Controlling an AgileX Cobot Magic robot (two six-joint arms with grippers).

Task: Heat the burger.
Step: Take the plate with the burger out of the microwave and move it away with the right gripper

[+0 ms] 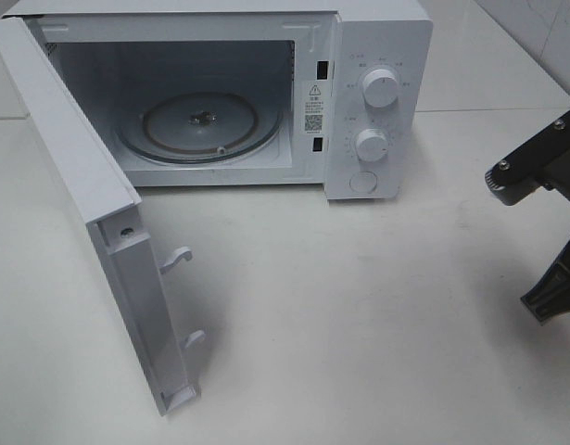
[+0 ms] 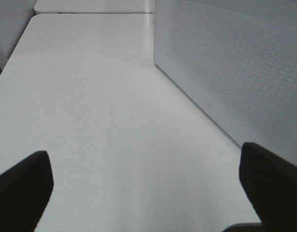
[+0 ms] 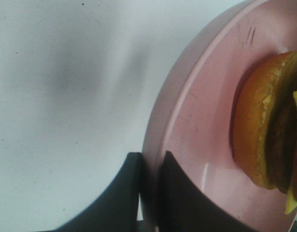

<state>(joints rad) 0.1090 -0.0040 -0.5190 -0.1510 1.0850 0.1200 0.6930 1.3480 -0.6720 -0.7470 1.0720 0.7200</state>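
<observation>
Microwave [image 1: 266,93] at the far side of the white table [image 1: 359,324], door [image 1: 90,222] swung wide open toward the near left, two white latch hooks [image 1: 178,260] on its free edge. Glass turntable [image 1: 199,125] inside the cavity, nothing on it. Two round knobs [image 1: 381,88] on the control panel at the right, a round button [image 1: 363,182] under them.

Right arm [image 1: 544,213] at the far right edge of the high view, only its dark frame visible; gripper itself out of that picture. In the right wrist view, right gripper [image 3: 150,188] closed narrow on the rim of the pink plate [image 3: 196,135], one dark finger [image 3: 124,193] outside the rim, the other on the plate's inner face. Burger [image 3: 264,125] on that plate, well in from the pinched rim: tan bun, dark patty, a bit of yellow cheese. Plate over bare table.

Left gripper [image 2: 143,193] spread wide, holding nothing, its two dark fingertips [image 2: 22,188] at opposite edges of the left wrist view. White table beneath it, and beside it a perforated white panel [image 2: 225,67], seemingly the microwave door.
</observation>
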